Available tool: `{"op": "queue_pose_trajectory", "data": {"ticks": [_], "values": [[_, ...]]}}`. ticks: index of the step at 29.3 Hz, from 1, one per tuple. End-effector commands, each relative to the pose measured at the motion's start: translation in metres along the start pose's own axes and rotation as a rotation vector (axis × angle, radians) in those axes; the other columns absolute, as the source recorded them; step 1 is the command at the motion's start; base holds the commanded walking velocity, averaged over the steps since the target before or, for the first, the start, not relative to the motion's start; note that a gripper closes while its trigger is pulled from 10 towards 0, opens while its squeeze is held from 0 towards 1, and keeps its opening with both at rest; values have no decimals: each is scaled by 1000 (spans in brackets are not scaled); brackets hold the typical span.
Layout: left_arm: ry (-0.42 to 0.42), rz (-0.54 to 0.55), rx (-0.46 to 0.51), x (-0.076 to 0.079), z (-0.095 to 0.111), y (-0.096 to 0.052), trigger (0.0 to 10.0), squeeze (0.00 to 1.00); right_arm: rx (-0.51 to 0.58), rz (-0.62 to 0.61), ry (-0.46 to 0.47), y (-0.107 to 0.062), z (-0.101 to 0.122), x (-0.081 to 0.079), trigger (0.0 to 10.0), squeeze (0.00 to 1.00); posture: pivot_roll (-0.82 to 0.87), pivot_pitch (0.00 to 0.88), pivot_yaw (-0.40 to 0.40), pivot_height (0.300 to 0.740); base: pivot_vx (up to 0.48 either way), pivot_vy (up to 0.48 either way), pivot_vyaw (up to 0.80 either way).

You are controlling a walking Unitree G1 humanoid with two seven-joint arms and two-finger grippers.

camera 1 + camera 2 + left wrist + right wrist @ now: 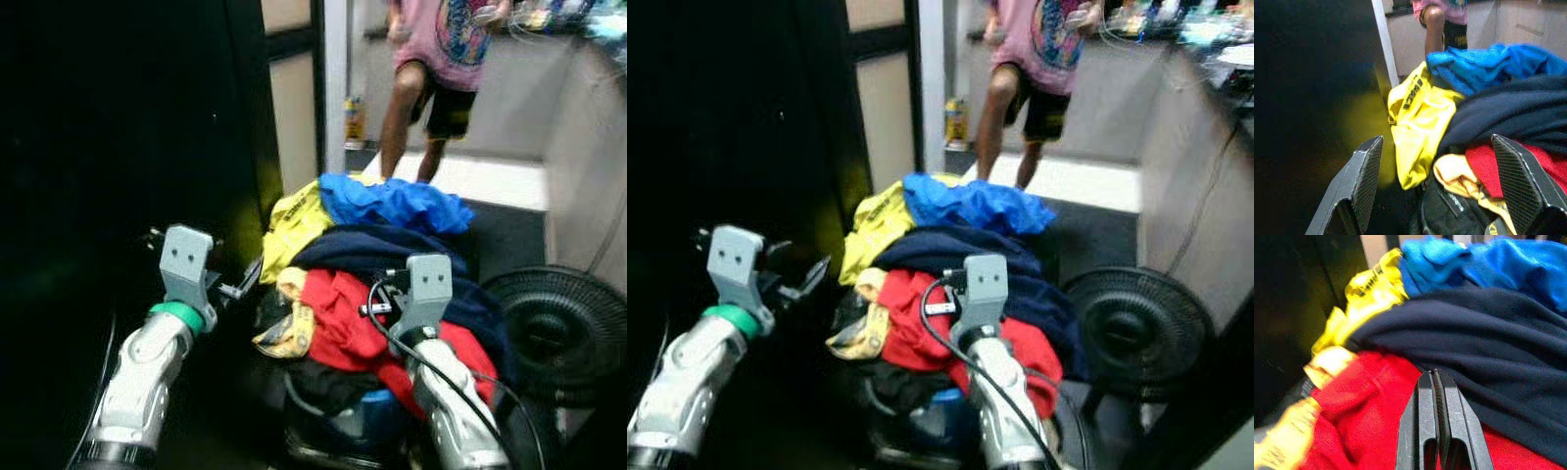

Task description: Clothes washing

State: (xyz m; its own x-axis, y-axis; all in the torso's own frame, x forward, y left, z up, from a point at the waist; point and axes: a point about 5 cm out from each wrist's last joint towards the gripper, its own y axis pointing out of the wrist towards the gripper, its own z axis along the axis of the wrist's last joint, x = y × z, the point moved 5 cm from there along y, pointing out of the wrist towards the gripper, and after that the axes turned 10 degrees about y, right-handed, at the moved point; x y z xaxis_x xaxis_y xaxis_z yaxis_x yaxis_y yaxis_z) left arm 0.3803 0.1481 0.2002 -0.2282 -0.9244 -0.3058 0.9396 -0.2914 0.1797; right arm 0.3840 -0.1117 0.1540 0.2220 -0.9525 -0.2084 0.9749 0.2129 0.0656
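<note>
Clothes (377,294) lie heaped in soft crumpled folds between the two arms. At left, beside a dark glossy panel (127,147), the left gripper (1442,191) spreads its ribbed black pads wide, empty, facing shiny yellow fabric (1418,122). Bright blue cloth (392,204) tops thick navy (1474,338). The right gripper (1435,382) is pressed closed, empty, over a red garment (1361,416). A round black fan (558,333) stands right.
</note>
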Motion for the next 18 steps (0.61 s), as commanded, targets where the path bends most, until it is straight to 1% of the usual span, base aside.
{"op": "queue_pose_trajectory", "data": {"ticks": [1, 3, 5, 6, 8, 10, 11, 13, 15, 16, 17, 18], "values": [[14, -10, -43, 5, -11, -3, 10000, 0, -28, 9, 5, -2, -9, -1, 10000, 0, 27, 0, 77, 740, 0, 0, 0], [14, -12, -45, 5, -12, -3, 10000, 0, -29, 10, 5, -2, -10, -1, 10000, 0, 27, 0, 77, 740, 0, 0, 0], [1, -8, -39, 6, -11, -4, 10000, 0, -38, 8, 38, -2, -12, 0, 10000, 0, 30, 0, 40, 740, 0, 0, 0], [1, -8, -39, 6, -11, -4, 10000, 0, -38, 8, 38, -2, -12, 0, 10000, 0, 30, 0, 40, 740, 0, 0, 0], [-70, 45, -45, 2, -13, -6, 10000, 0, -54, -9, 67, -1, -17, 4, 10000, 0, 28, 0, 22, 740, 0, 0, 0], [-135, 99, -60, -1, -17, -7, 10000, 0, -60, -15, 72, -2, -19, 6, 10000, 0, 25, 0, 11, 740, 0, 0, 0], [-151, 113, -74, 0, -19, -7, 10000, 0, -60, -13, 71, -2, -19, 7, 10000, 0, 25, 0, 9, 740, 0, 0, 0], [-151, 113, -74, 0, -19, -7, 10000, 0, -60, -13, 71, -2, -19, 7, 10000, 0, 25, 0, 9, 740, 0, 0, 0], [-154, 113, -97, 9, -23, -7, 10000, 0, -55, -5, 72, 0, -17, 6, 10000, 0, 23, 0, 4, 740, 0, 0, 0], [-151, 110, -104, 12, -24, -7, 10000, 0, -52, -2, 73, 1, -15, 6, 10000, 0, 23, 0, 4, 740, 0, 0, 0], [-151, 110, -104, 12, -24, -7, 10000, 0, -52, -2, 73, 1, -15, 6, 10000, 0, 23, 0, 4, 740, 0, 0, 0], [-153, 96, -99, 17, -24, -6, 10000, 0, -43, 4, 71, 3, -12, 5, 10000, 0, 9, 0, 3, 740, 0, 0, 0]]}}
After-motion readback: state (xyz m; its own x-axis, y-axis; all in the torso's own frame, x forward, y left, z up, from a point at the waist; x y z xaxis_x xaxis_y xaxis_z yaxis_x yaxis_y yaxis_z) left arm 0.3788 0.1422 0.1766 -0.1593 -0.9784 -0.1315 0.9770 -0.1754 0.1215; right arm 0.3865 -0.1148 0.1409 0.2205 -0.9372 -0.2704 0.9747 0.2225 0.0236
